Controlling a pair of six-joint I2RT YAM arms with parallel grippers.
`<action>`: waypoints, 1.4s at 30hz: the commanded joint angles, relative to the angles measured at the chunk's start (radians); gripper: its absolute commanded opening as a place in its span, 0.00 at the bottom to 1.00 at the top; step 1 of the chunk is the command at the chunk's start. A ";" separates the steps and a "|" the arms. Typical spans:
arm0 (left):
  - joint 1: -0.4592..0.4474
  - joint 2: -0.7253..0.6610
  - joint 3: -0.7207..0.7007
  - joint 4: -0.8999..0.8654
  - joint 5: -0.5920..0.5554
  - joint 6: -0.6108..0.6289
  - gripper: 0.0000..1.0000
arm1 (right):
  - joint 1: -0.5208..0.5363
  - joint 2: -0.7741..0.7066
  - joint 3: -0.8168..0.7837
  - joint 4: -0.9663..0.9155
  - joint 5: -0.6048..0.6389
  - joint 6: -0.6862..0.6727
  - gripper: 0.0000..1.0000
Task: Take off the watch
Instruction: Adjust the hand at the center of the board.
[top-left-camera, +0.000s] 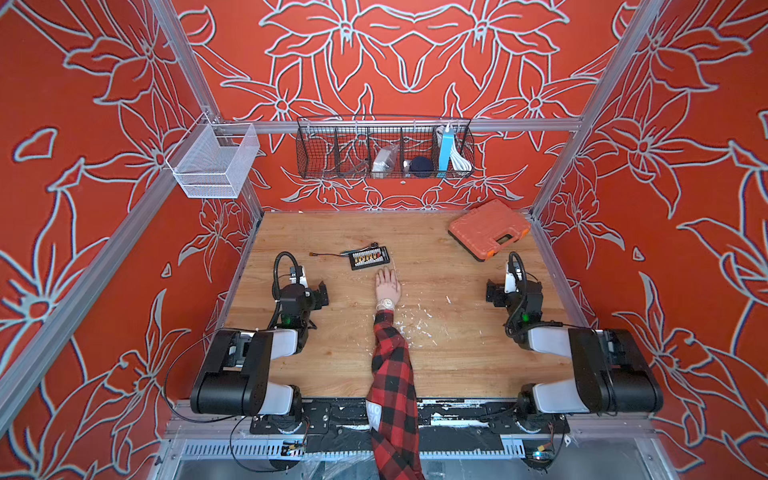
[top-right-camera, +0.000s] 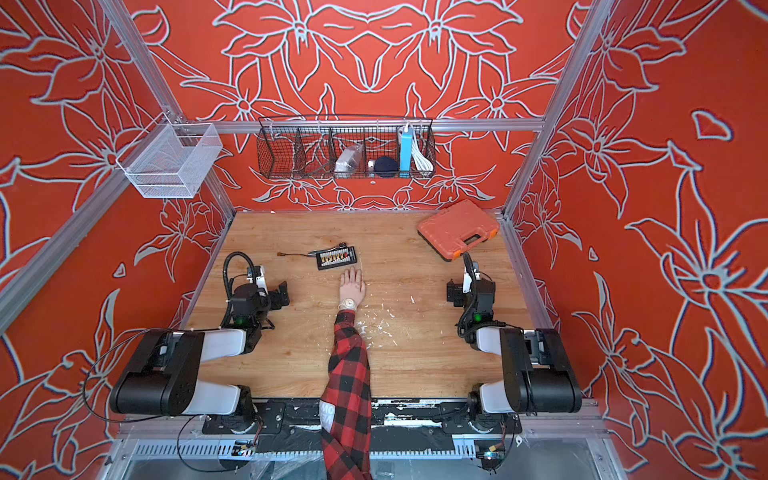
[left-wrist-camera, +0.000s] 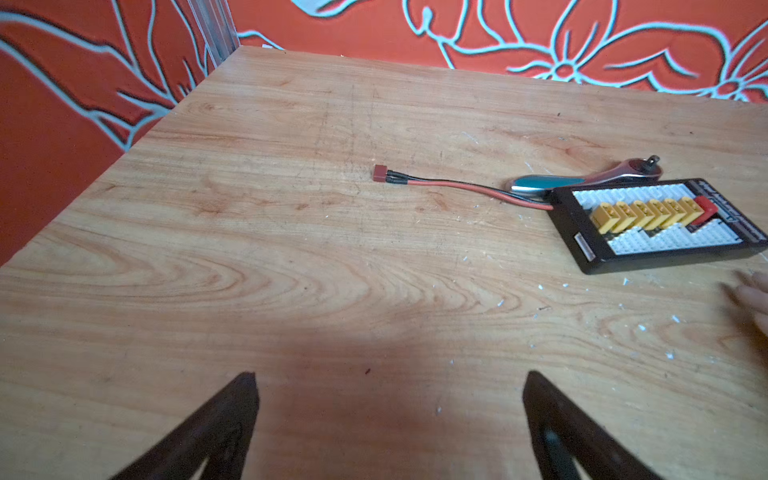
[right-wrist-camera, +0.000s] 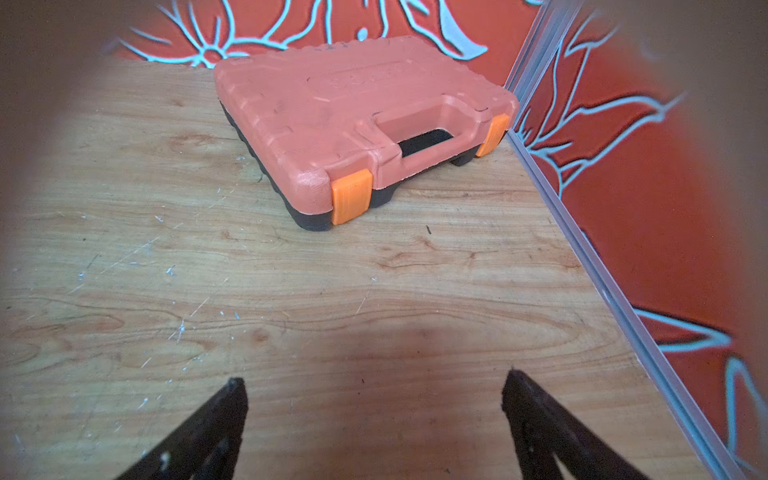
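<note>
In both top views the watch (top-left-camera: 385, 304) (top-right-camera: 349, 304) is too small for its face or clasp to be made out, and the underside of its strap is out of sight. In the left wrist view only blurred fingertips of the person's hand (left-wrist-camera: 753, 297) show, the rest cut off; the black tray (left-wrist-camera: 569, 216) hides part of the ratchet (left-wrist-camera: 598, 176). Brown blur veils the sides of the right wrist view.

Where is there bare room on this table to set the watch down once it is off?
The table is bare between the hand and the left gripper, and along the back wall behind the tray, left of the case. Crowded: flakes litter it right of the watch; the tray sits just beyond the hand.
</note>
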 joint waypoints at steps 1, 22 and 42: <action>-0.003 0.000 0.011 0.017 0.010 0.009 0.98 | 0.001 -0.002 0.017 -0.007 -0.009 -0.013 0.98; -0.004 0.000 0.010 0.018 0.010 0.010 0.98 | -0.021 -0.002 0.021 -0.012 -0.042 -0.004 0.98; -0.235 -0.255 0.440 -0.866 -0.226 -0.305 0.98 | -0.015 -0.404 0.293 -0.764 -0.069 0.321 0.85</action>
